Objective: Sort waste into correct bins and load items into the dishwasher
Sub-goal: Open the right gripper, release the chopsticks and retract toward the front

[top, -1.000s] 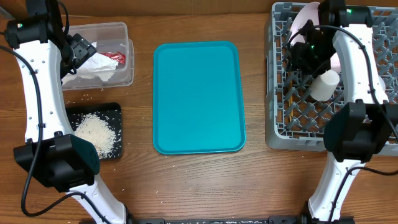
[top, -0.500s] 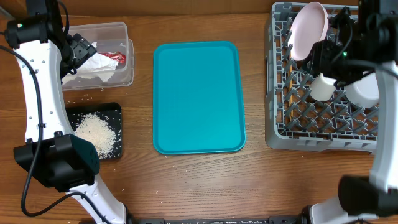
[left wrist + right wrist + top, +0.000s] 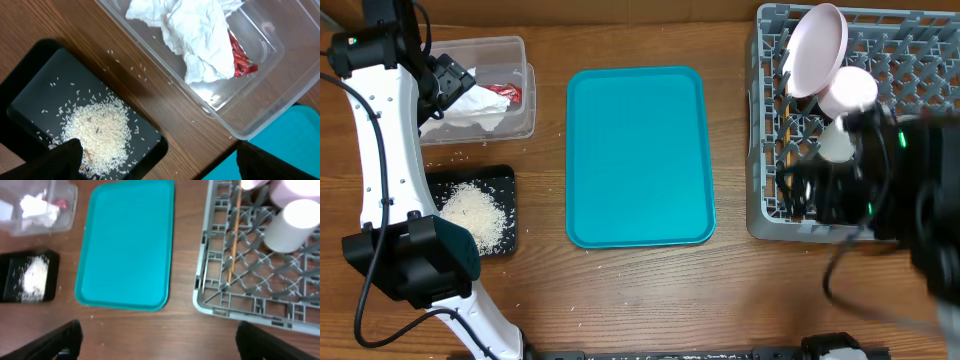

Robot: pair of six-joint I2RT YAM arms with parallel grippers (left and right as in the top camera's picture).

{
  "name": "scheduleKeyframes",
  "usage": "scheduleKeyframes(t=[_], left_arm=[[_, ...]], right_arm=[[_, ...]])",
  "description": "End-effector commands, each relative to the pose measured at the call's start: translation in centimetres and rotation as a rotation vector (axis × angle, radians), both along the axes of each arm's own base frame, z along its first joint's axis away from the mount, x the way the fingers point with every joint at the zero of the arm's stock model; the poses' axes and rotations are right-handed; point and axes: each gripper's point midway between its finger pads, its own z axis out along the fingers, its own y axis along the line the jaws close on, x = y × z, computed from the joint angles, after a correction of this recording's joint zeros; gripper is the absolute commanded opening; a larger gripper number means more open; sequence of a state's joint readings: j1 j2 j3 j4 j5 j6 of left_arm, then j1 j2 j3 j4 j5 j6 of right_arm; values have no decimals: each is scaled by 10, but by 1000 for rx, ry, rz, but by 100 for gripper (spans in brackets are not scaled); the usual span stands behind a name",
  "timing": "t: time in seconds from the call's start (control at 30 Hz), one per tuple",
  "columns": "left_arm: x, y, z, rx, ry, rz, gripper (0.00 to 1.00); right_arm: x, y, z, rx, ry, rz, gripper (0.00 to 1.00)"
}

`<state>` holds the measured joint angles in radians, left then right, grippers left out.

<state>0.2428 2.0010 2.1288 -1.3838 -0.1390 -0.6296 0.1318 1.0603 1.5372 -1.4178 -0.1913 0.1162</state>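
Observation:
The grey dish rack (image 3: 760, 185) at the right holds an upright pink plate (image 3: 815, 45), a pale round dish (image 3: 848, 90), a white cup (image 3: 837, 143) and chopsticks (image 3: 234, 235). My right arm is a dark blur over the rack's front (image 3: 880, 185). In the right wrist view my right gripper (image 3: 160, 335) is open and empty, high over bare table. The clear tub (image 3: 525, 100) holds the napkin (image 3: 470, 108) and red wrapper (image 3: 505, 93). The black tray (image 3: 505, 180) holds rice (image 3: 472, 210). My left gripper (image 3: 157, 155) is open and empty above both bins.
The teal serving tray (image 3: 638, 155) lies in the middle with nothing on it. Loose rice grains are scattered on the wood between the tub and the black tray (image 3: 135, 70). The rack reaches the table's right edge.
The right arm has swung from the back of the rack toward its front and now shows as a blur. The left arm has not moved.

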Motion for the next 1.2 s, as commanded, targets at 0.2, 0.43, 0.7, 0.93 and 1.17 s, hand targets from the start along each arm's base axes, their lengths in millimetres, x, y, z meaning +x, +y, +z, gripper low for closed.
scheduleKeyframes(t=[0.2,0.43,0.7,0.93,1.17], left_arm=[[0,-1,17,9,-44,0,100],[0,-1,17,9,-44,0,100],[0,-1,17,9,-44,0,100],[0,-1,17,9,-44,0,100],[0,-1,17,9,-44,0,100]], right_arm=[[-29,-10,-38,-23,35,-36,100],[-33,-6,-46,-13,91,-20,100],[-19,-6,-45,-27,53,-15,100],[14,0,-63,-60,-165,66,100],[25,5,-114,-21,-394,73,100]])
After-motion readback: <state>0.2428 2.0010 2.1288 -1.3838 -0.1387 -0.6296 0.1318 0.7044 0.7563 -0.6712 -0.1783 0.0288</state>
